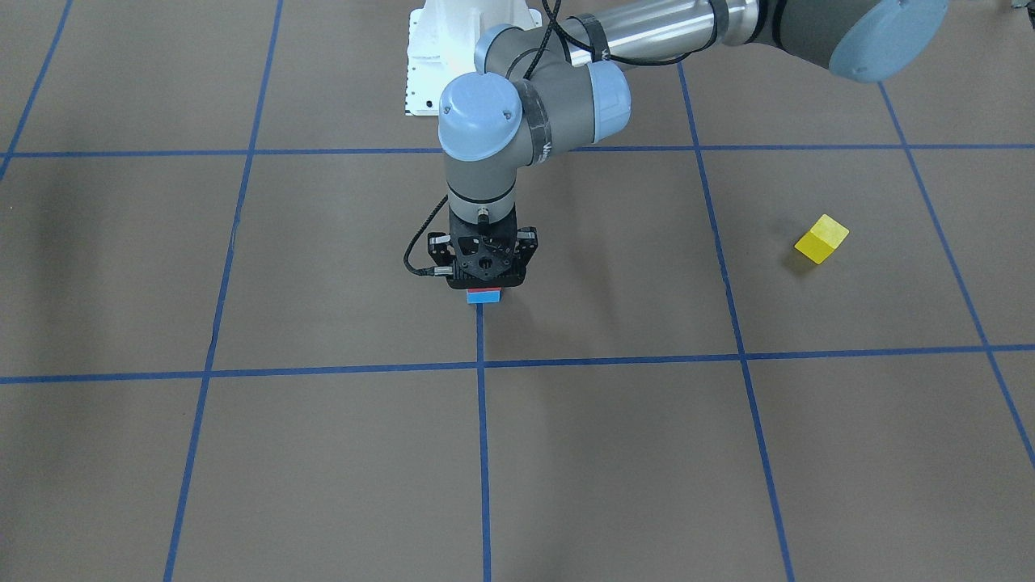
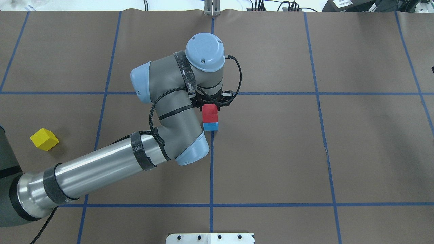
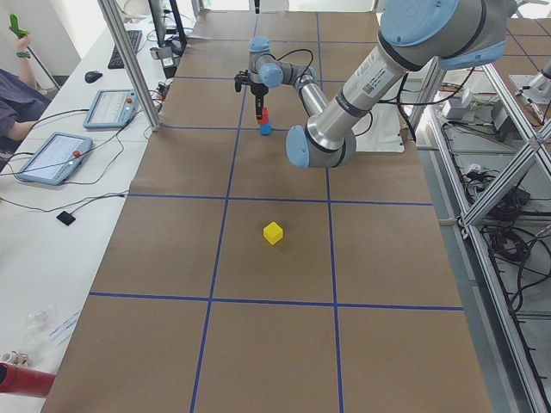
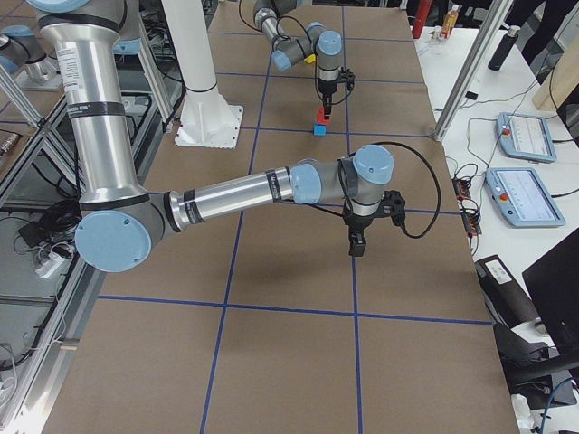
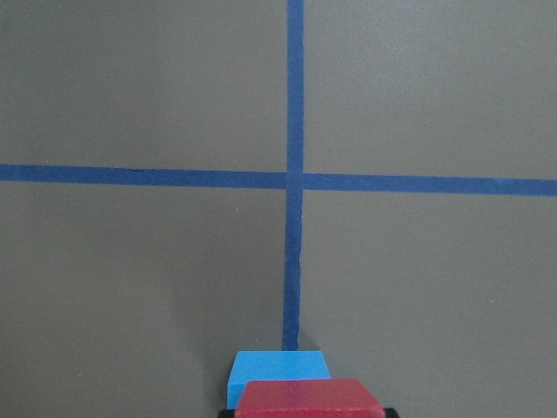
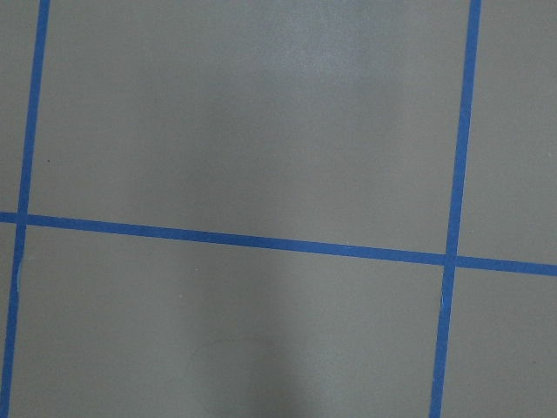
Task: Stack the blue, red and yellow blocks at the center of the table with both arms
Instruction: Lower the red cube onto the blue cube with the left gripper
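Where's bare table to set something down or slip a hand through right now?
Bare: the table right of the red block, out to the right arm. Crowded: centre, left gripper holds it on the blue block; yellow block sits left.

Left claw [image 1: 483, 283] caps the red block [image 2: 210, 114]; yellow block [image 1: 821, 238] lies apart.

Stacked at the table's [image 2: 271, 152] centre: red block [image 2: 210, 113] squarely atop light-blue block [image 2: 210, 126]. Well apart, lying alone, turned cornerwise: yellow block [image 2: 44, 139].
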